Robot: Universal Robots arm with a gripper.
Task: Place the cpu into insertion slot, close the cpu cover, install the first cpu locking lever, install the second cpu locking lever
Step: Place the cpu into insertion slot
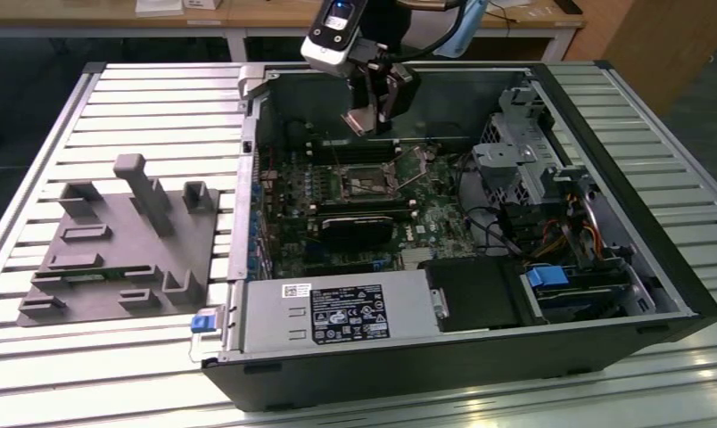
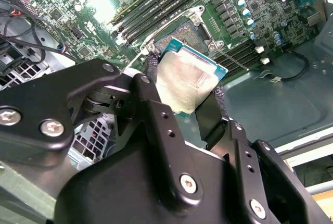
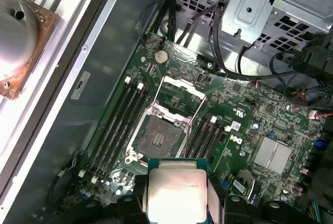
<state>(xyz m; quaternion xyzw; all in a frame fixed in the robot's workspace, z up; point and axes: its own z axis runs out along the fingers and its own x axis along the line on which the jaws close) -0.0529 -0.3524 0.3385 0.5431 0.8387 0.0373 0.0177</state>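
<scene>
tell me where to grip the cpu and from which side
By two opposite edges, from above its metal face, as the gripper holds the cpu now. It is a thin flat square, so likely only the edges offer purchase, and this leaves its underside free for the insertion slot.

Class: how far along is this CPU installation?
Done: the small silver-grey square cpu is picked up. In hand: the gripper holds it in the air. Left: the silver-rimmed square insertion slot is empty and the thin silver cpu cover stands open, so seating, closing and locking remain.

Grey fixture (image 1: 120, 245) beside the open computer case (image 1: 454, 367)
</scene>
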